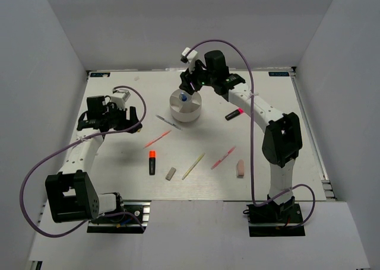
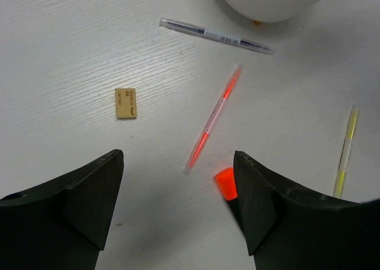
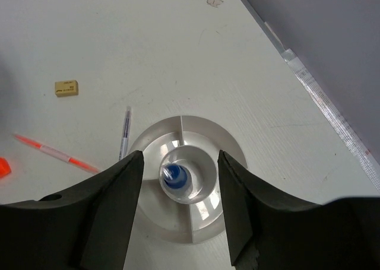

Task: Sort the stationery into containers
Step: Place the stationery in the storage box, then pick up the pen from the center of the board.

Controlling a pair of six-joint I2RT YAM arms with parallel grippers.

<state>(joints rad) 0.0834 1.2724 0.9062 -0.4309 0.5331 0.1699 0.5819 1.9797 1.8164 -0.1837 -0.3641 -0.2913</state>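
Note:
The round white tub (image 1: 191,111) stands at the table's middle back. My right gripper (image 1: 191,87) hangs directly over it, open (image 3: 180,163). Below its jaws a tiny blue-capped bottle (image 3: 176,178) sits in the tub's (image 3: 202,127) centre cup, free of both fingers. My left gripper (image 1: 133,117) is at the left, open and empty (image 2: 178,163), above bare table. Just ahead of it lie a pink pen (image 2: 214,117), a beige eraser (image 2: 126,102) and a highlighter's orange cap (image 2: 225,183), half hidden behind the right finger.
On the table lie a grey pen (image 1: 168,123), a pink pen (image 1: 157,139), the orange-capped highlighter (image 1: 152,162), a grey eraser (image 1: 170,174), a yellow pen (image 1: 193,165), another pink pen (image 1: 223,157), a pink eraser (image 1: 240,168) and a pink-capped highlighter (image 1: 235,114).

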